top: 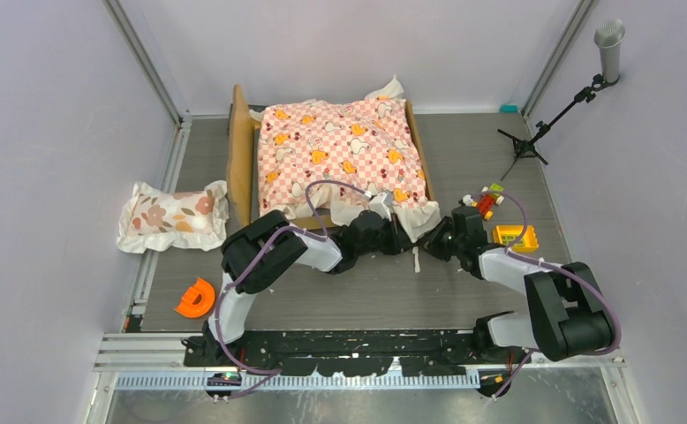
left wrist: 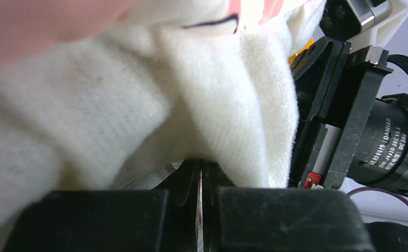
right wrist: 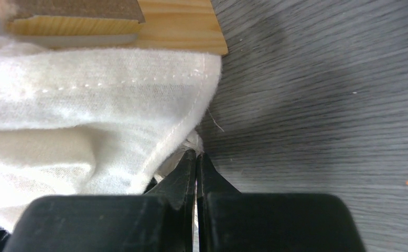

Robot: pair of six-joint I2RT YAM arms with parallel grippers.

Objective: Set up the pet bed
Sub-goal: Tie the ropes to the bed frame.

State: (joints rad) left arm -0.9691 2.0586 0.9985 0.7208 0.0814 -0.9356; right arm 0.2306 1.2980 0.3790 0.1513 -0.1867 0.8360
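Pink-checkered sheet (top: 340,146) is spread over the pet bed (top: 241,150), which sits far-middle on the desk (top: 464,291) with its headboard to the left. Left gripper (left wrist: 201,169) is clamped on the sheet's thin white tie at the bed's near edge. Right gripper (right wrist: 196,157) is pinching the tie beside the ruffle's corner, right by the bed's wooden near-right corner.

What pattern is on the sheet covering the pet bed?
The sheet is pink-and-white checked with orange and yellow prints, white ruffled edge; top external view shows it best.
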